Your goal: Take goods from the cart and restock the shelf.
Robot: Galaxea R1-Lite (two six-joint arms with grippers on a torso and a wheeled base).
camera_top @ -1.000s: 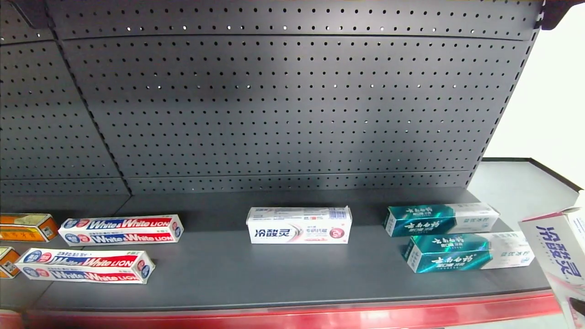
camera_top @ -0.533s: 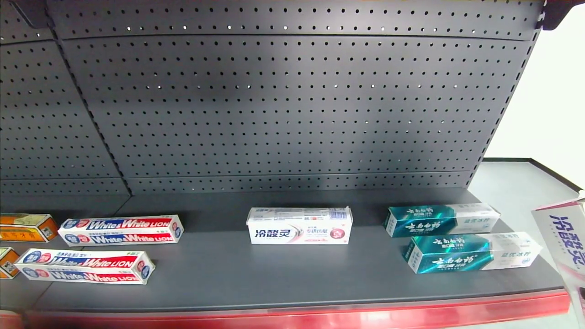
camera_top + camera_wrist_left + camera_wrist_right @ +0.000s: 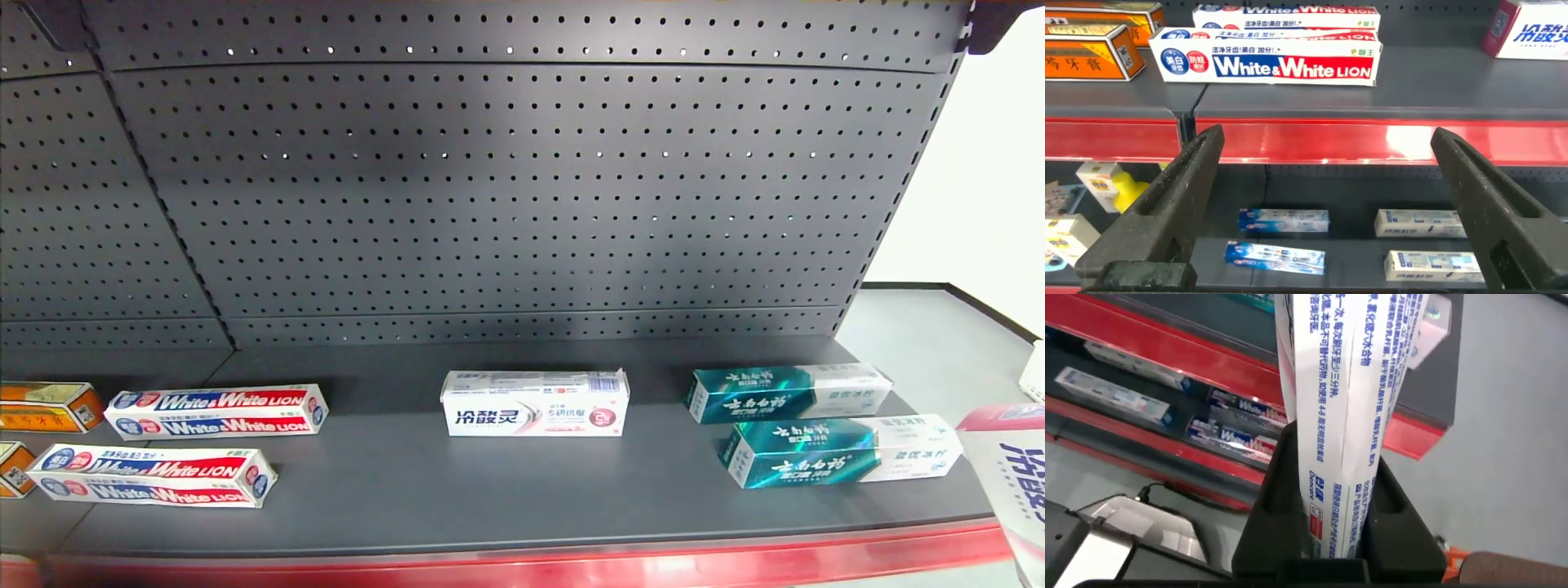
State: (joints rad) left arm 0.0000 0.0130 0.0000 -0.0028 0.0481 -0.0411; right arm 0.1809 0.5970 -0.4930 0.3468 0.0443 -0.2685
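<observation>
Head view: the held toothpaste box [image 3: 1012, 482] has dipped lower, seemingly just past the right end of the shelf [image 3: 457, 498], unplaced; stocked boxes [image 3: 535, 404] lie there. Left wrist view: left jaws apart, empty. Right wrist view: right jaws clamped on the box.

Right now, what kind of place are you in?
Probably a shop aisle: a shelf with a pegboard back, a red front rail, and toothpaste boxes grouped by brand.
</observation>
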